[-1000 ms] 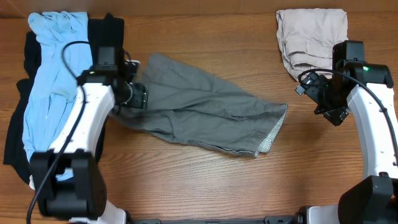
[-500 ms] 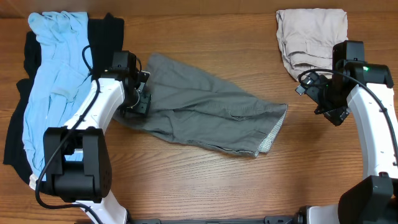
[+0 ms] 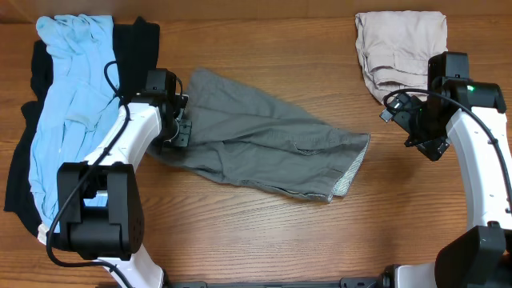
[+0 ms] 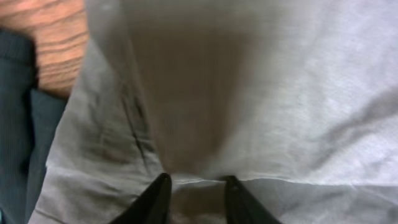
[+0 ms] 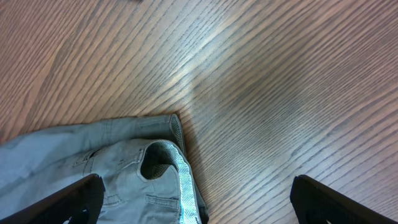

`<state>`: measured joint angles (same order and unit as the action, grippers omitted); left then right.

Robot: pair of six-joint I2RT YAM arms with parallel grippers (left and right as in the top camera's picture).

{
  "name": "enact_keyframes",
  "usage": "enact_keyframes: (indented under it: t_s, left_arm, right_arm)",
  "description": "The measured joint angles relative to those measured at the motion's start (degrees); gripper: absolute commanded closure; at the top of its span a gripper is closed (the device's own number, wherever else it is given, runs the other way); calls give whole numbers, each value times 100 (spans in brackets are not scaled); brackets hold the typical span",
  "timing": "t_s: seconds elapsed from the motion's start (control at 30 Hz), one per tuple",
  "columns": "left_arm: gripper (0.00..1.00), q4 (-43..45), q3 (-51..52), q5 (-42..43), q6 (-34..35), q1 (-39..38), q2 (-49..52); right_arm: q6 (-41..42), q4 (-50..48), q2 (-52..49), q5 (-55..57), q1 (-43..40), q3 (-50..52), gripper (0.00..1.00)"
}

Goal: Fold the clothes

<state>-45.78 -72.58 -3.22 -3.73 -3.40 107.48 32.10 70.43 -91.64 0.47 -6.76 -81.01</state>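
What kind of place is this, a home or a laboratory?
Likely a robot laboratory bench, not a home: a left arm and right arm at a wooden table, grey shorts spread out, a beige garment set aside.

A brown wooden surface [image 3: 264, 240] fills the overhead view, its grain running lengthwise from the left edge to the right. In the right wrist view the same boards [image 5: 280, 93] show close up, the grain slanting across the picture with a pale streak of glare on it. In the left wrist view only a small patch of wood [image 4: 59, 43] shows, at the upper left.

A folded beige garment [image 3: 400, 40] lies flat by the far edge, towards the far right corner. It makes a compact, roughly square bundle with creases and seams; its near right part is hidden. From the right wrist, a cloth corner with a ribbed hem [image 5: 124, 162] rests on the wood, looking greyer there.
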Motion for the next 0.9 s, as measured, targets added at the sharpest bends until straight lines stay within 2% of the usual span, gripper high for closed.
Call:
enact_keyframes:
  t_s: [0.1,0.23,0.37,0.67,0.9]
  left_arm:
    - [48,81,7,-48,264,0,7]
    - [45,302,13,35,428,0,7]
    - [55,487,13,236,514,0,7]
    - [96,544,17,437,549,0,7]
    - [96,752,24,472,651,0,7]
  right_arm:
    - [-66,-2,0,0,0,0,0]
    - [-149,0,0,0,0,0,0]
    - [-210,-24,0,0,0,0,0]
    - [-216,-83,0,0,0,0,0]
    - [-236,-81,0,2,0,0,0]
